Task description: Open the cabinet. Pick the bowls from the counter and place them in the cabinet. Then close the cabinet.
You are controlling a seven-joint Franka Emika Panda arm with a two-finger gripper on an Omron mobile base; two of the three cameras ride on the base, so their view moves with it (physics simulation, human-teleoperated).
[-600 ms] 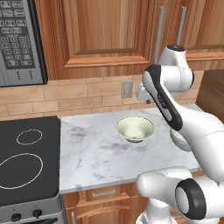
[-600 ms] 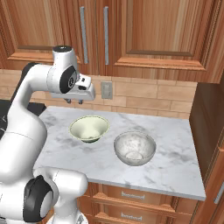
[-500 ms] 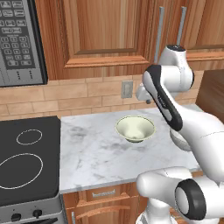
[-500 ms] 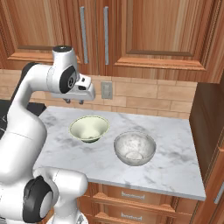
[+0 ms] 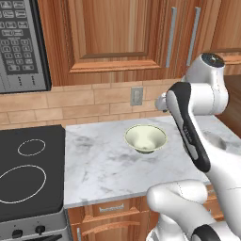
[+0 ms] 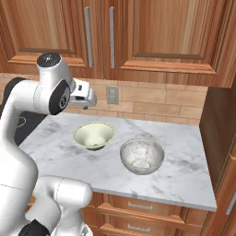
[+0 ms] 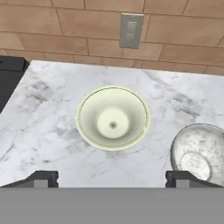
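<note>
Only my arm moved since before, cream-green bowl (image 7: pixel 113 118) empty, speckled bowl (image 7: pixel 199 153) empty

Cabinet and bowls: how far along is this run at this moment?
Nothing looks done yet. The cabinet doors are shut, and the cream-green bowl and speckled bowl both sit on the counter. In hand: nothing; the gripper is open above the bowls. Left: opening the cabinet, placing both bowls inside, closing it.

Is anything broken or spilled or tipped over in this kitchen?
No, nothing stands out. The cream-green bowl and the speckled bowl both sit upright and empty on the marble counter, a little apart. The cabinet doors above are shut.
</note>
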